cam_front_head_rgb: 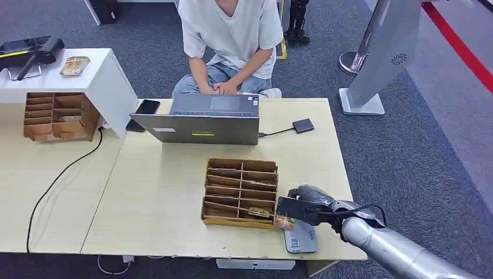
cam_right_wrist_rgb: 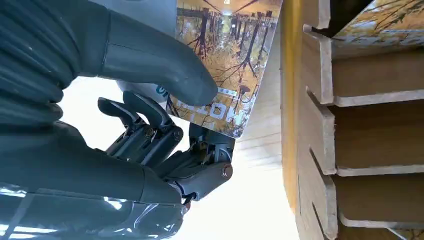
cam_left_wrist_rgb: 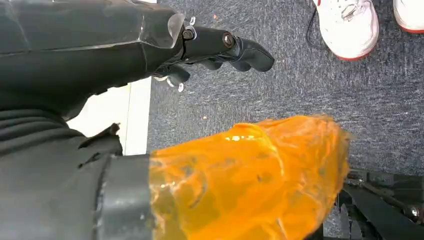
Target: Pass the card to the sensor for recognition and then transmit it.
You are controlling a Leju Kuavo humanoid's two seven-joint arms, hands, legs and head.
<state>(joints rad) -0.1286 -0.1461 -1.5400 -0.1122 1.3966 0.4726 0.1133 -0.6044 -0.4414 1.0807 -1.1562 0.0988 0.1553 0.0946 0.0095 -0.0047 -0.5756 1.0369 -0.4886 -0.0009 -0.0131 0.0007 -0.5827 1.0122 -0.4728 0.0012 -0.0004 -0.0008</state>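
At the near right corner of the tabletop [cam_front_head_rgb: 174, 192], the right robot hand [cam_front_head_rgb: 302, 204] pinches a card [cam_right_wrist_rgb: 227, 65] printed with an autumn forest scene, thumb pressed on its face and dark fingers [cam_right_wrist_rgb: 150, 130] beneath, beside the cardboard slot organizer [cam_front_head_rgb: 239, 192]. A flat grey device, probably the sensor [cam_front_head_rgb: 301, 239], lies on the tabletop just under and in front of that robot hand. Done well, the step calls for keeping the pinch firm, holding the card flat and low over the sensor's face, and clearing the organizer's wall. The card sticks out past the thumb toward the organizer. The left robot hand [cam_left_wrist_rgb: 220, 50] hangs over carpet, fingers loosely curled, holding nothing.
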